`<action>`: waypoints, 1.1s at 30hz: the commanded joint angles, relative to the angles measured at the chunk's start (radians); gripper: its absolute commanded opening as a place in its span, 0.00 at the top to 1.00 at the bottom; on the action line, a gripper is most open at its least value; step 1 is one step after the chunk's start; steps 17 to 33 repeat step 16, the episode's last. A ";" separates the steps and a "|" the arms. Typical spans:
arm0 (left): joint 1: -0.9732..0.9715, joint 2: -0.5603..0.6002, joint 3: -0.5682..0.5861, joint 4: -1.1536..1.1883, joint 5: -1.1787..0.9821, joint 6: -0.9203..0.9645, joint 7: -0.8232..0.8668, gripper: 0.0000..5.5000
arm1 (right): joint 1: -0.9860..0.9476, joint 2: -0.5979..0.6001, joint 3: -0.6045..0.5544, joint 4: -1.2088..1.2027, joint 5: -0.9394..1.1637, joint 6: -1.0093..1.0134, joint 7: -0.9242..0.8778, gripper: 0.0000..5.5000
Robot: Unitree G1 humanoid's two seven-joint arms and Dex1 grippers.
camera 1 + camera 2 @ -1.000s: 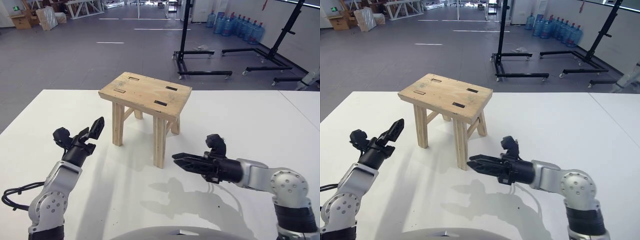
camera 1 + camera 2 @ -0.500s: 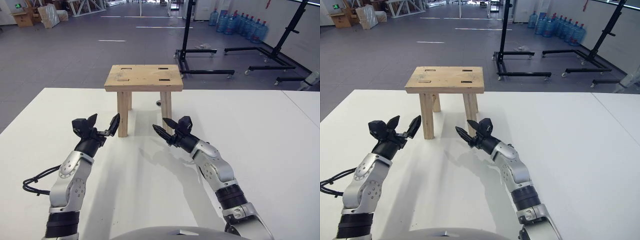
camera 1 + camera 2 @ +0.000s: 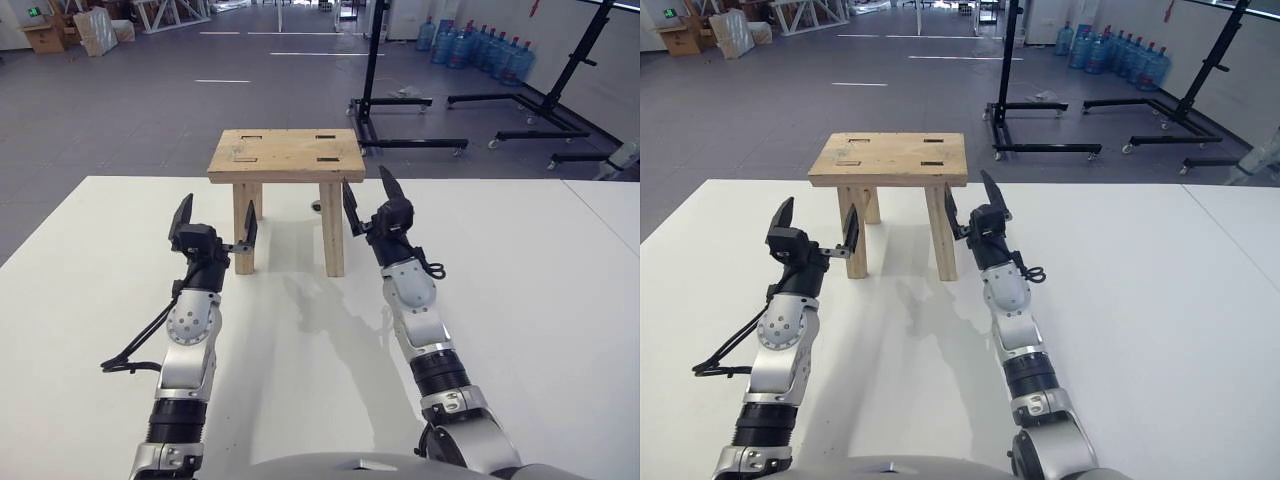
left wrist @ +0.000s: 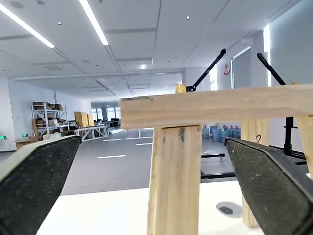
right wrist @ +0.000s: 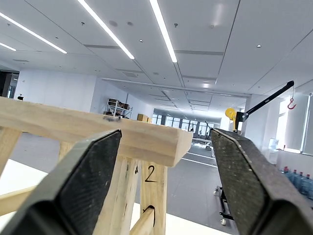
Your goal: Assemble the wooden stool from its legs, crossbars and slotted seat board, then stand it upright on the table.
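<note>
stool (image 3: 286,155): assembled, upright on table (image 3: 520,300), toward its far edge
left gripper (image 3: 216,216): fingers spread wide, nothing held, close to front left leg (image 3: 240,256)
right gripper (image 3: 366,190): fingers spread wide, nothing held, beside front right leg (image 3: 332,236)

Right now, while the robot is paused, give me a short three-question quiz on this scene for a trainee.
1. True or false: the stool lies on its side on the table.
2. Pick one. The left gripper and the right gripper are: A both open, B both shut, C each shut on a leg.
3. Fill in the number: the seat shows ____ slots in its top.

Key: 1 false, it stands upright on its legs. 2 A. 3 four.
</note>
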 commanded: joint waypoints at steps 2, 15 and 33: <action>-0.033 -0.012 0.001 0.047 0.022 -0.044 0.016 0.02 | -0.052 -0.004 -0.012 0.062 -0.009 -0.041 -0.023 0.40; -0.040 -0.007 0.001 0.058 0.047 -0.074 0.018 0.02 | -0.054 -0.006 -0.013 0.091 -0.013 -0.072 -0.038 0.40; -0.037 -0.009 -0.001 0.056 0.049 -0.075 0.019 0.02 | -0.053 -0.008 -0.013 0.089 -0.013 -0.071 -0.036 0.40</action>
